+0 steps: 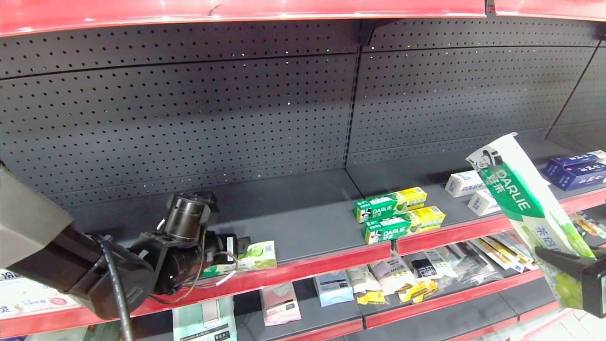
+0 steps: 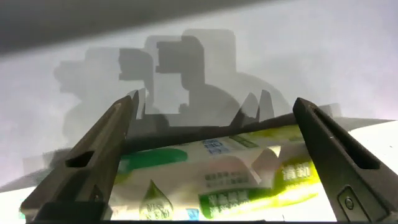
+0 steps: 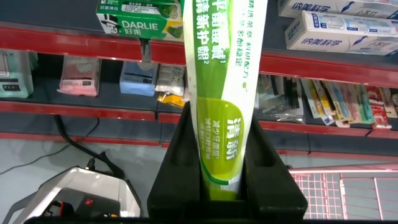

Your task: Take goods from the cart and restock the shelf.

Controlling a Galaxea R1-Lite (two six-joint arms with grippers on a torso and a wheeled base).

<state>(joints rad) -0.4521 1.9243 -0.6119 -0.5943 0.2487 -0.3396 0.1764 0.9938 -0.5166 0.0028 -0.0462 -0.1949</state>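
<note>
A green-and-white toothpaste box (image 1: 255, 255) lies on the grey shelf (image 1: 293, 222) near its red front edge. My left gripper (image 1: 240, 245) is right at it, open. In the left wrist view the same box (image 2: 211, 177) lies between and just beyond the spread fingers (image 2: 102, 155). At the lower right, in front of the shelf, my right gripper (image 1: 565, 265) is shut on the lower end of a second toothpaste box (image 1: 518, 199), which stands tilted upward. The right wrist view shows that box (image 3: 224, 74) clamped between the right gripper's (image 3: 221, 130) black fingers.
Two green-and-yellow toothpaste boxes (image 1: 400, 214) lie side by side mid-shelf, with white boxes (image 1: 466, 183) and blue boxes (image 1: 575, 169) further right. Packets (image 1: 393, 279) fill the lower shelf. A pink wire cart (image 3: 348, 196) sits below. The shelf's left half has free room.
</note>
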